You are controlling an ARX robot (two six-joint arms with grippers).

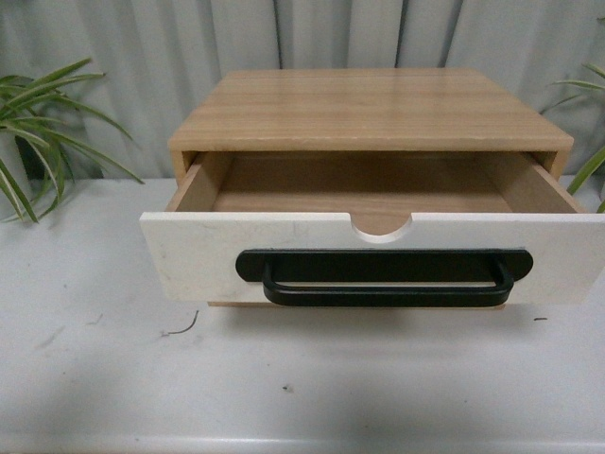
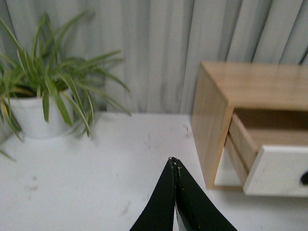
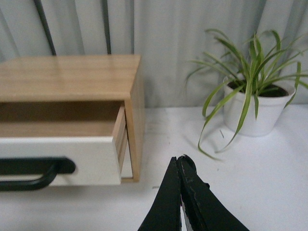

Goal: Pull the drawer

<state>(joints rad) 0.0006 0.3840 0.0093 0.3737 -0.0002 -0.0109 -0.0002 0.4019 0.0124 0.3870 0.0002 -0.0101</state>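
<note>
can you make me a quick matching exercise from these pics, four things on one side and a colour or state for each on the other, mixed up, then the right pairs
Things:
1. drawer
2. handle
3. left gripper
4. plant pot

Colour or state:
A. shut, holding nothing
B. white, with long green leaves hanging over it
C. pulled out, nothing visible inside
D. black bar across a white front

Pairs: 1-C, 2-D, 3-A, 4-B
</note>
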